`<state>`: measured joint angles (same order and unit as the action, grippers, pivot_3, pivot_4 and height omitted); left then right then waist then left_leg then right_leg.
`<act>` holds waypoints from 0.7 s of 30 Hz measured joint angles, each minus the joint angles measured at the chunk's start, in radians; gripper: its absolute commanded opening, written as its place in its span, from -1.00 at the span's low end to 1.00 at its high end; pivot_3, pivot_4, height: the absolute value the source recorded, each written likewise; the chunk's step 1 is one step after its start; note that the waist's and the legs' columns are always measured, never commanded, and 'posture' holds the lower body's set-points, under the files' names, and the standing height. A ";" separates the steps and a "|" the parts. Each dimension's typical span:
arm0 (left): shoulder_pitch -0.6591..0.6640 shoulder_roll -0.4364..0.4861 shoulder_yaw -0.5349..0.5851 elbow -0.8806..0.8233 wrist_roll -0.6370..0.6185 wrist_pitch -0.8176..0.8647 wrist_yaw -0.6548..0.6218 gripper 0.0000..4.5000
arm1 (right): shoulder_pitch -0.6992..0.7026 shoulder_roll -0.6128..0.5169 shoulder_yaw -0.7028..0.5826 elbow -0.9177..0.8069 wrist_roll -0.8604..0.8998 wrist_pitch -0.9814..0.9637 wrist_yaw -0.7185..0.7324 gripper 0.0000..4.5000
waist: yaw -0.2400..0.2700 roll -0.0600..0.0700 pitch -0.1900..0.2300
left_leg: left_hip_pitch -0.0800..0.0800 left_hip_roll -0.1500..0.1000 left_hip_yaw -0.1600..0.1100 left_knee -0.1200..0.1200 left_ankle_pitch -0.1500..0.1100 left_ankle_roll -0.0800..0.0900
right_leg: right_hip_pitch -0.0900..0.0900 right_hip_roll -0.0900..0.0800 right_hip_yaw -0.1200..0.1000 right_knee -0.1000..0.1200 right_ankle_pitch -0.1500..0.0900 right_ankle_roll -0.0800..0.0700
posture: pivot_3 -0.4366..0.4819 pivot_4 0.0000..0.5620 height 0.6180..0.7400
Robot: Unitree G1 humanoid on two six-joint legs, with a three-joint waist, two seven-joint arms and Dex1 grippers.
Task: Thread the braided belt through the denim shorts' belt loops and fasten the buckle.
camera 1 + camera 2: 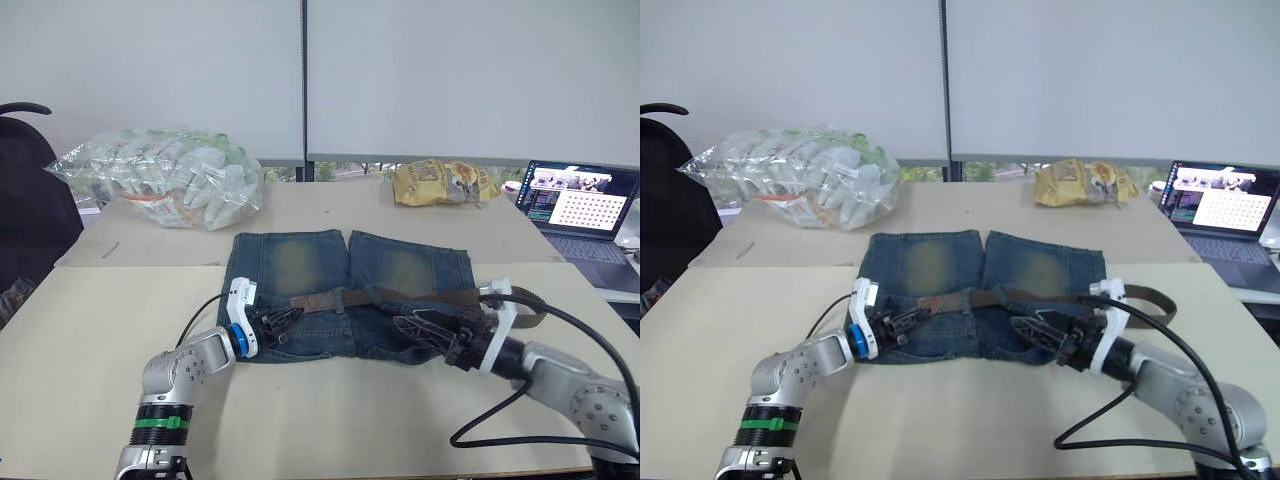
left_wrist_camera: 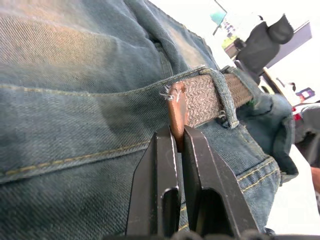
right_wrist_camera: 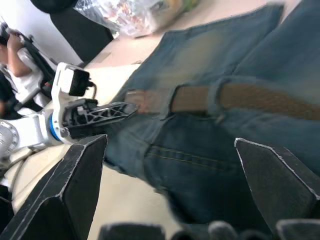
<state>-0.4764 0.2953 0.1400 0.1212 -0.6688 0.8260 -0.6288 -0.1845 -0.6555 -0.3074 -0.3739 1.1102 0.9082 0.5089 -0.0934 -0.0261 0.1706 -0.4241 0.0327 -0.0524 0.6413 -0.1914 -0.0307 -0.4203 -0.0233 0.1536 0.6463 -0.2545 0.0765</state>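
Observation:
The denim shorts (image 1: 340, 270) lie flat on the table with the waistband across their middle. The braided belt (image 1: 400, 296) runs along the waistband under a belt loop (image 2: 225, 97). Its far end (image 1: 1155, 298) curls on the table past the shorts' right side. I cannot make out the buckle; my right wrist hides that stretch. My left gripper (image 2: 176, 137) is shut on the belt's leather tip (image 2: 176, 107) at the left of the waistband. Just above the right part of the waistband, my right gripper (image 1: 420, 328) hovers open and holds nothing.
A clear bag of packets (image 1: 165, 175) sits at the back left and a yellow snack bag (image 1: 440, 183) at the back centre. A laptop (image 1: 580, 205) stands open at the right. A black chair (image 1: 30, 190) is left of the table. A person (image 3: 10, 45) is beyond it.

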 measured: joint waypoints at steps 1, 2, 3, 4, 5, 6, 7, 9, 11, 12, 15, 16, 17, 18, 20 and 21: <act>-0.004 -0.002 -0.001 0.000 0.000 0.000 0.000 -1.00 | -0.001 0.002 -0.009 0.002 0.021 0.003 -0.001 1.00 | 0.001 0.000 0.000 | 0.000 0.000 0.000 0.000 0.000 0.000 | 0.000 0.000 0.000 0.000 0.000 0.000 | -0.05 -0.47 1.00; -0.006 -0.004 -0.003 0.000 0.000 -0.001 0.001 -1.00 | 0.001 0.005 -0.015 0.003 0.040 0.013 -0.001 1.00 | 0.001 0.000 0.000 | 0.000 0.000 0.000 0.000 0.000 0.000 | 0.000 0.000 0.000 0.000 0.000 0.000 | -0.05 -0.47 1.00; -0.009 -0.007 -0.006 0.000 0.001 -0.001 0.001 -1.00 | 0.014 0.005 -0.013 0.001 0.048 0.017 0.005 1.00 | 0.003 0.000 0.000 | 0.000 0.000 0.000 0.000 0.000 0.000 | 0.000 0.000 0.000 0.000 0.000 0.000 | -0.05 -0.47 1.00; -0.010 -0.008 -0.006 0.000 0.001 -0.001 0.001 -1.00 | 0.027 0.004 -0.007 -0.003 0.039 0.015 0.013 1.00 | 0.005 0.000 0.000 | -0.001 0.000 0.000 0.000 0.000 0.000 | 0.000 0.000 0.000 0.000 0.000 0.000 | -0.05 -0.47 1.00; -0.011 -0.008 -0.007 0.000 0.001 -0.001 0.001 -1.00 | 0.047 0.004 0.009 -0.005 0.011 0.012 0.016 1.00 | 0.008 0.000 0.000 | -0.001 0.000 0.000 0.000 0.000 0.000 | 0.000 0.000 0.000 0.000 0.000 0.000 | -0.05 -0.47 1.00; -0.011 -0.008 -0.007 0.000 0.001 -0.001 0.001 -1.00 | 0.052 0.005 0.020 -0.001 -0.011 0.009 0.013 1.00 | 0.008 0.000 0.000 | -0.001 0.000 0.000 0.000 0.000 0.000 | -0.001 -0.001 0.000 0.000 0.000 0.000 | -0.05 -0.47 1.00; -0.011 -0.008 -0.007 0.000 0.002 -0.001 0.001 -1.00 | 0.045 0.012 0.021 0.015 -0.037 -0.006 0.005 1.00 | 0.008 0.000 0.000 | -0.001 -0.001 0.001 0.000 0.000 0.000 | -0.001 -0.001 0.001 0.000 0.000 0.000 | -0.05 -0.47 1.00; -0.011 -0.004 -0.010 -0.001 0.005 -0.002 -0.002 -1.00 | 0.006 0.012 0.009 0.046 -0.081 -0.040 -0.015 1.00 | 0.008 0.000 0.000 | -0.001 0.000 0.001 0.001 0.000 -0.001 | 0.000 -0.001 0.001 0.000 0.001 0.000 | -0.05 -0.47 1.00; -0.010 0.000 -0.019 -0.003 0.010 -0.003 -0.006 -1.00 | -0.031 -0.008 -0.005 0.068 -0.122 -0.067 -0.019 1.00 | 0.011 0.000 0.000 | 0.000 0.000 0.001 0.001 0.001 -0.001 | 0.000 0.000 0.001 0.000 0.001 0.000 | -0.05 -0.47 1.00; -0.010 0.001 -0.025 -0.007 0.014 -0.004 -0.009 -1.00 | -0.042 -0.029 -0.013 0.080 -0.145 -0.077 -0.015 1.00 | 0.014 0.000 0.000 | 0.000 0.000 0.000 0.001 0.001 -0.001 | 0.000 0.000 0.000 0.000 0.001 0.000 | -0.05 -0.47 1.00; -0.010 0.002 -0.039 -0.008 0.024 -0.014 -0.018 -1.00 | -0.055 -0.098 0.005 0.131 -0.232 -0.102 0.025 1.00 | 0.023 0.000 0.000 | -0.001 0.000 0.001 0.001 0.001 -0.001 | 0.000 0.000 0.000 0.000 0.001 0.000 | -0.05 -0.47 1.00; -0.011 0.002 -0.044 -0.008 0.031 -0.017 -0.021 -1.00 | -0.067 -0.145 0.052 0.162 -0.294 -0.118 0.055 1.00 | 0.023 0.000 0.000 | -0.001 -0.001 0.001 0.001 0.001 -0.001 | 0.000 -0.001 0.001 -0.001 0.001 0.000 | -0.05 -0.47 1.00; -0.013 0.002 -0.051 -0.008 0.036 -0.018 -0.025 -1.00 | -0.074 -0.182 0.087 0.185 -0.346 -0.132 0.076 1.00 | 0.024 0.000 0.000 | -0.001 -0.001 0.001 0.001 0.001 -0.001 | 0.000 -0.001 0.001 -0.001 0.001 0.000 | -0.05 -0.47 1.00; -0.013 0.002 -0.056 -0.008 0.039 -0.019 -0.029 -1.00 | -0.080 -0.222 0.133 0.213 -0.407 -0.157 0.107 1.00 | 0.025 0.000 0.000 | -0.001 -0.001 0.001 0.001 0.001 -0.001 | 0.000 -0.001 0.001 -0.001 0.001 0.000 | -0.05 -0.47 1.00; -0.013 0.002 -0.065 -0.008 0.043 -0.021 -0.040 -1.00 | -0.088 -0.244 0.178 0.263 -0.472 -0.170 0.147 0.63 | 0.026 0.000 0.000 | 0.000 0.000 0.001 0.001 0.001 -0.001 | 0.000 -0.001 0.000 -0.001 0.001 0.000 | -0.05 -0.47 1.00; -0.013 0.002 -0.071 -0.008 0.044 -0.022 -0.043 -1.00 | -0.089 -0.238 0.187 0.279 -0.481 -0.169 0.161 0.49 | 0.025 0.000 0.000 | -0.001 -0.001 0.001 0.001 0.001 -0.001 | 0.000 -0.001 0.001 0.000 0.001 0.000 | -0.05 -0.47 1.00</act>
<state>-0.4897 0.2972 0.0694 0.1131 -0.6250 0.8045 -0.6722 -0.2734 -0.8930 -0.1205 -0.0945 0.6292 0.7390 0.6703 -0.0680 -0.0265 0.1707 -0.4246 0.0321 -0.0516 0.6426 -0.1907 -0.0313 -0.4207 -0.0240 0.1541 0.6459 -0.2538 0.0769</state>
